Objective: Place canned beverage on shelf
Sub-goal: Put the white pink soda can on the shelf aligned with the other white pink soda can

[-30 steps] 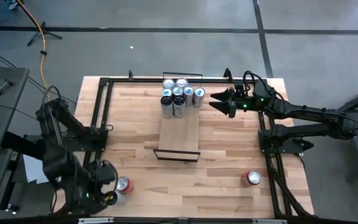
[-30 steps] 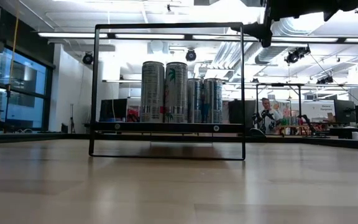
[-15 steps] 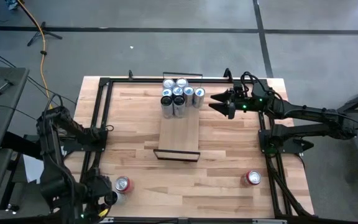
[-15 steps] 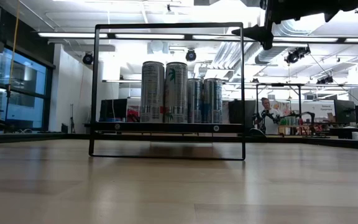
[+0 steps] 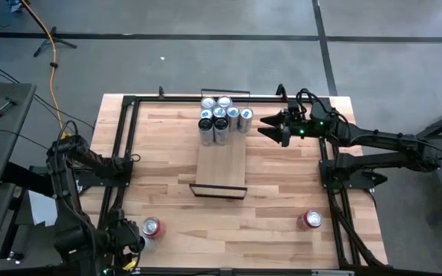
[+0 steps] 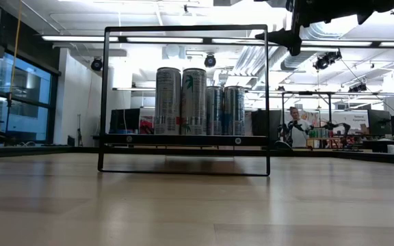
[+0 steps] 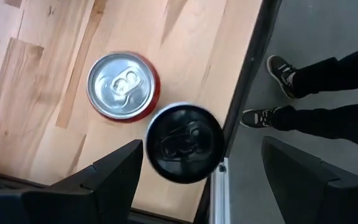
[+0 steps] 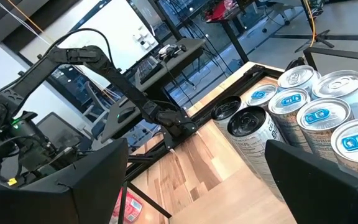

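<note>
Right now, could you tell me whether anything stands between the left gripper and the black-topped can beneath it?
Nothing visible does: the left gripper hangs open directly over the black-topped can, with only the red can touching it on one side.

On the counter (image 5: 282, 192) the shelf (image 5: 221, 165) lies in the middle, running front to back. A cluster of cans (image 5: 222, 119) stands on its far end. Near the front left corner two cans (image 7: 122, 85) stand touching each other (one nearer the counter's edge), under the left gripper (image 5: 117, 244). Another can (image 5: 311, 220) stands alone front right. The right gripper (image 5: 271, 126) hangs just right of the cluster.
</note>
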